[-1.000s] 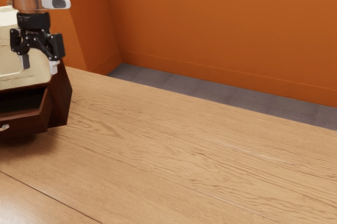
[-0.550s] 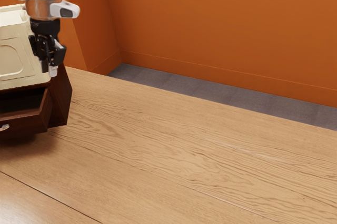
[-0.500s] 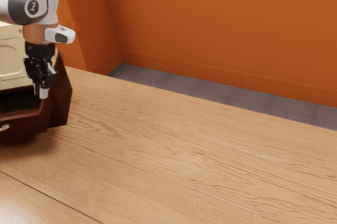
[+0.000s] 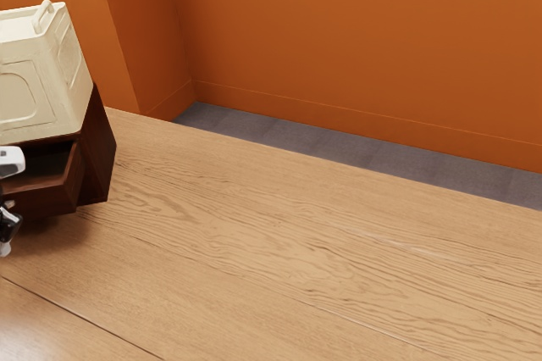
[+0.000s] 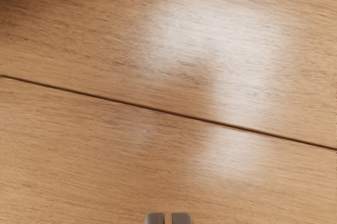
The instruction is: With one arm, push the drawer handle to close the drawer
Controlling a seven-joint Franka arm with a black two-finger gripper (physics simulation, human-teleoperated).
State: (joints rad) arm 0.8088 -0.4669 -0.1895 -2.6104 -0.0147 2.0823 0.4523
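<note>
Tool (image 5: 168,219) over counter (image 4: 254,234), tips nearly together, nothing between. Handle (image 4: 10,203) just behind it, partly masked; drawer (image 4: 52,196) stands open from dark cabinet (image 4: 100,153). Best: meet handle squarely, press level and slow toward cabinet, lest drawer skew. No legible writing.

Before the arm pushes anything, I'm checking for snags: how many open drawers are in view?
1: the drawer, standing out from the dark cabinet under the cream container, at the exterior view's left. The picture's edge cuts the cabinet off, so others may be hidden.
</note>
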